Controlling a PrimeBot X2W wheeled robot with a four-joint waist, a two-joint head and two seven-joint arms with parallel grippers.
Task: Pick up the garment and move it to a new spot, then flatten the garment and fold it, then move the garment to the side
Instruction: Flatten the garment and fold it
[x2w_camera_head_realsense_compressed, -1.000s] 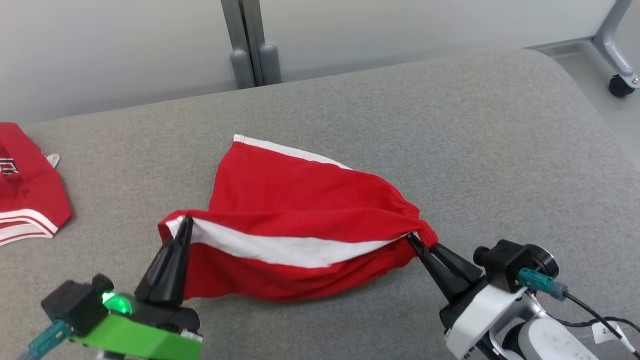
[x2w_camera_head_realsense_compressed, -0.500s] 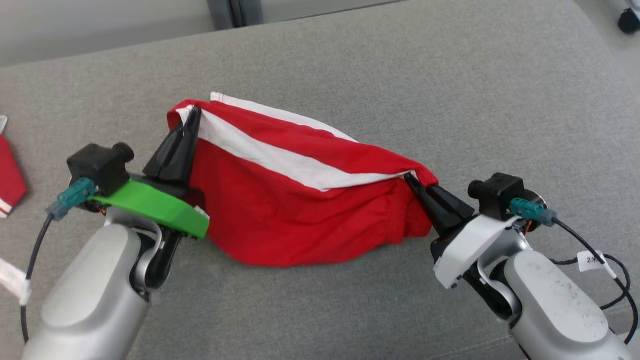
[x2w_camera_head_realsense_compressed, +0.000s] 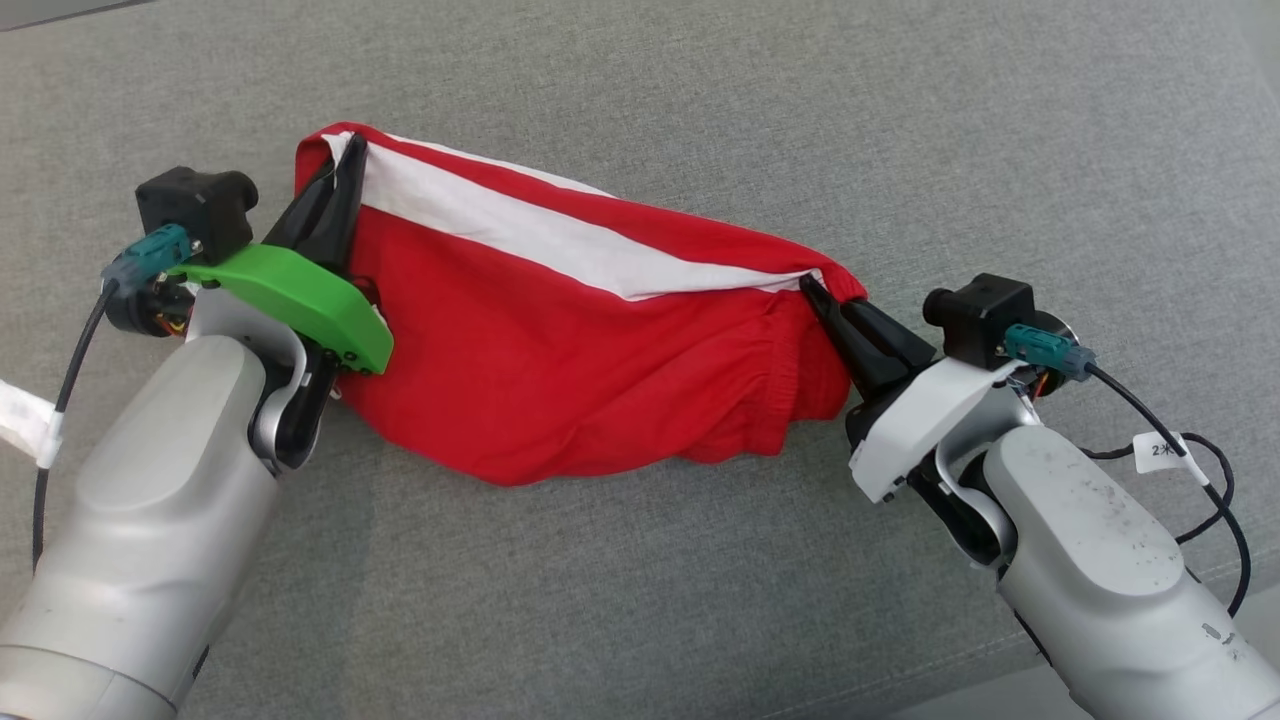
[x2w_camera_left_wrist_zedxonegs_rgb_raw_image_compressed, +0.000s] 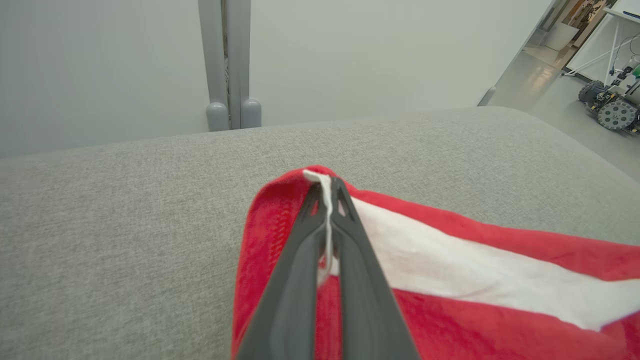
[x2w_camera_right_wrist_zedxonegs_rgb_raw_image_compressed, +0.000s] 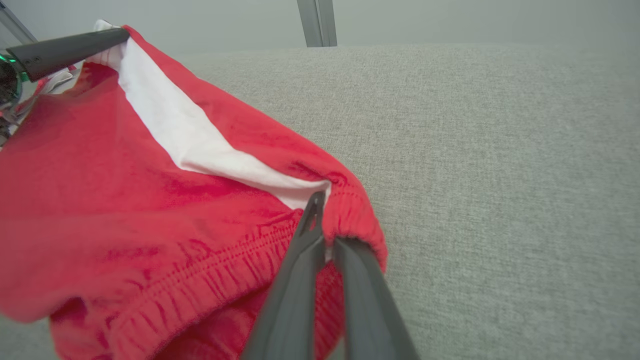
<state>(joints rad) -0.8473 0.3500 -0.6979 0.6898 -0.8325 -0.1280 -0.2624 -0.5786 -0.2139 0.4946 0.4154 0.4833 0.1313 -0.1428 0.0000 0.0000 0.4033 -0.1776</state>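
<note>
Both arms moved the pinched edge farther away. Left gripper (x2w_camera_head_realsense_compressed: 345, 160) is clamped on the garment (x2w_camera_head_realsense_compressed: 560, 350) at its left corner, right gripper (x2w_camera_head_realsense_compressed: 815, 292) on its right corner. The garment sags between them, mid gray cushion (x2w_camera_head_realsense_compressed: 950, 150).

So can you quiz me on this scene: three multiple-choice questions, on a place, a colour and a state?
1. Where is the garment? A) draped over one forearm B) stretched between the left gripper and right gripper C) lying untouched beside them
2. Its wide band's colour? A) blue B) yellow C) white
3. The left gripper's fingers are: A) shut on the garment B) wide open C) shut on nothing
Answers: B, each gripper pinches one end; C, white against red; A, cloth sits pinched between them.
</note>
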